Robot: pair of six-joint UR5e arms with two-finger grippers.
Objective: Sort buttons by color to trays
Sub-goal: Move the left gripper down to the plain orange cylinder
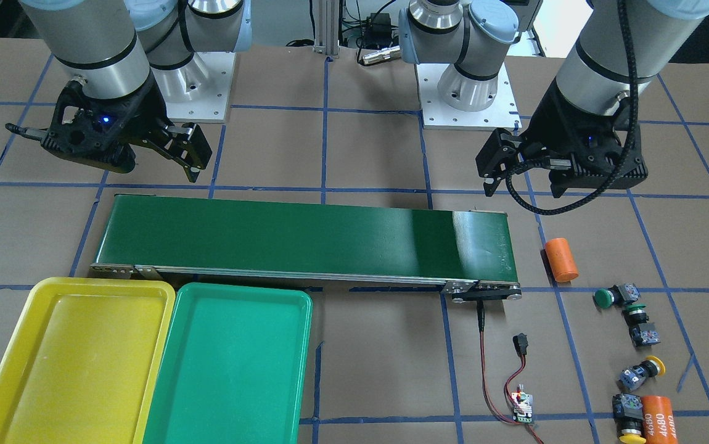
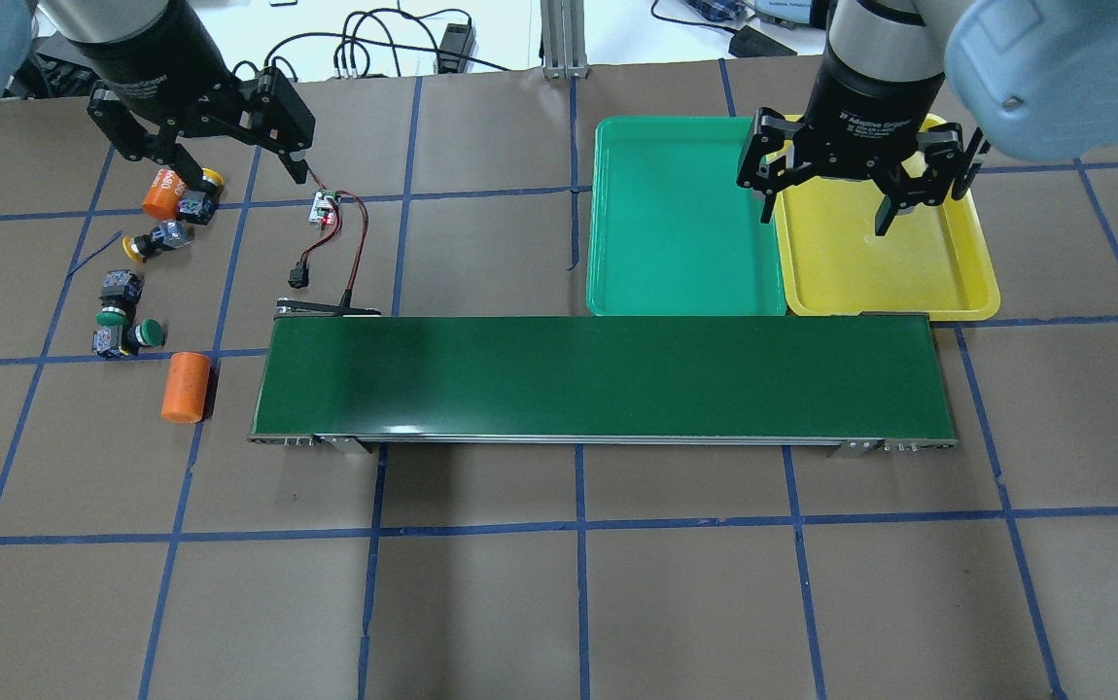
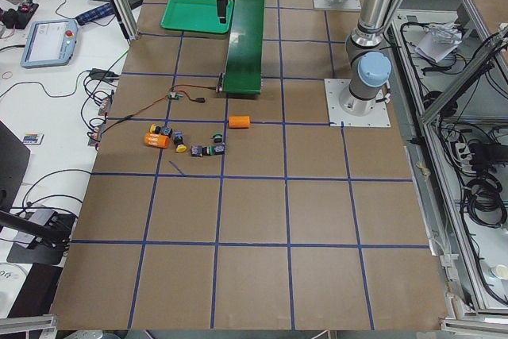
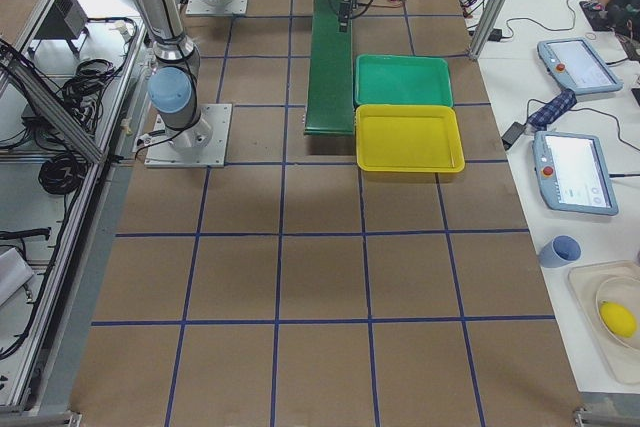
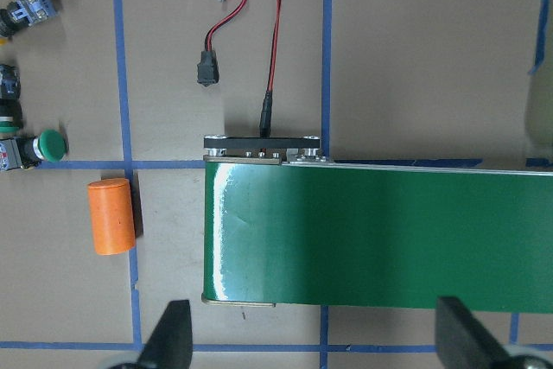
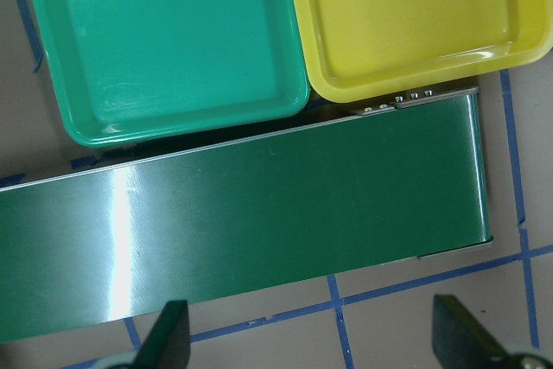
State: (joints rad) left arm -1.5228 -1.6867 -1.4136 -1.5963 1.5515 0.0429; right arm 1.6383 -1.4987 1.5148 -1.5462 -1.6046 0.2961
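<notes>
Four buttons lie on the paper beyond the belt's end on my left: two green-capped (image 2: 131,335) (image 2: 117,299) and two yellow-capped (image 2: 156,241) (image 2: 197,197). They also show in the front view, green (image 1: 607,298) (image 1: 636,312) and yellow (image 1: 644,372) (image 1: 629,422). The green tray (image 2: 676,224) and the yellow tray (image 2: 909,272) lie side by side behind the belt, both empty. My left gripper (image 2: 238,170) is open and empty, held high near the buttons. My right gripper (image 2: 826,219) is open and empty above the right half of the belt.
A long dark-green conveyor belt (image 2: 598,374) crosses the middle. One orange cylinder (image 2: 187,386) lies by the belt's left end, and another marked 4680 (image 1: 656,419) lies against a yellow button. A small circuit board (image 2: 326,206) with red and black wires runs to the belt.
</notes>
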